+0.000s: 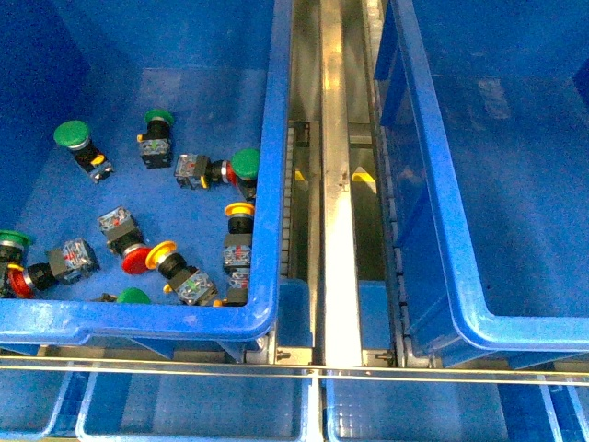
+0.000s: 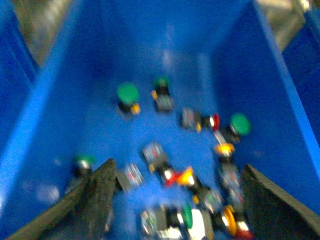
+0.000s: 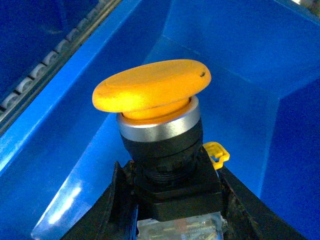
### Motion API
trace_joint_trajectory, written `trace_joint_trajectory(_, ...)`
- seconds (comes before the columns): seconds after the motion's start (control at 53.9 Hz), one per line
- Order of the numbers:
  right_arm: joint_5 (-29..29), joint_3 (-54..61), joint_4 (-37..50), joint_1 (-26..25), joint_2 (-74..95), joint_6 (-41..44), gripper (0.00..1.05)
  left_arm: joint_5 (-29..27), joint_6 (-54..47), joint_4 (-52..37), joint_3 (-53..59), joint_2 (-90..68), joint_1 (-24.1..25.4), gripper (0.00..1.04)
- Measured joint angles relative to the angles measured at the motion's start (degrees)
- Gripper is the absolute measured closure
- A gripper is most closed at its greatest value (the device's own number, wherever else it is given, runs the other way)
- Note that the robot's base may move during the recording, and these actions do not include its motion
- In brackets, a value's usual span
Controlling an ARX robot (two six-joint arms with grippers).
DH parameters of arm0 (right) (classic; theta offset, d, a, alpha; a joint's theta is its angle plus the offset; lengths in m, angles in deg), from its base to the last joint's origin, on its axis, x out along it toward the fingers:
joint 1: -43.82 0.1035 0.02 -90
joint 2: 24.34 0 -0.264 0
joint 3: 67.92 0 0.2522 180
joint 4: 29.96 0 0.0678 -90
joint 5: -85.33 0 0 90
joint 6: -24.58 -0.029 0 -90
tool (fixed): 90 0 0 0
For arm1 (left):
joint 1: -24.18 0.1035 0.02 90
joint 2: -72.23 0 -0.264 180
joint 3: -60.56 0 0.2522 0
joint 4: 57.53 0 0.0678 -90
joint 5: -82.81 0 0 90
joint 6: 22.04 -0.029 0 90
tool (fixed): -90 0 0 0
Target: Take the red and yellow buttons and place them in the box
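Green-capped buttons [image 1: 70, 135], steel rail [image 1: 337, 230], perhaps conveyor.

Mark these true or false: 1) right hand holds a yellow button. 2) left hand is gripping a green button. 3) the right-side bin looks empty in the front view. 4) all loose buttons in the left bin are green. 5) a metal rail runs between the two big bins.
1) True: the right hand grips a yellow button by its dark body.
2) False: the left hand is open above the pile, holding nothing.
3) True: no button shows in the right bin.
4) False: the left bin also holds a red button and yellow ones.
5) True: the metal rail.
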Motion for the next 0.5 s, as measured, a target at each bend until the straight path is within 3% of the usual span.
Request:
trace_joint_trajectory(0.019, -0.3, -0.4, 0.1, 0.2, 0.4, -0.5, 0.69, -3.3, -0.8, -3.9, 1.0, 1.0, -0.3, 0.44)
trace_joint_trajectory(0.074, -0.9, -1.1, 0.5, 0.7, 1.3, -1.3, 0.69, -5.9, -1.8, -6.3, 1.6, 3.2, -0.2, 0.55)
trace_joint_trajectory(0.352, -4.2, -4.6, 1.2, 1.7, 5.1, -3.5, 0.69, -5.6, -3.0, -2.0, 4.9, 10.6, -0.5, 0.99)
trace_joint_trajectory(0.5, -6.1, -6.0, 1.3, 2.4, 6.5, -4.7, 0.69, -5.5, -3.3, 0.4, 5.9, 14.2, -0.5, 1.02)
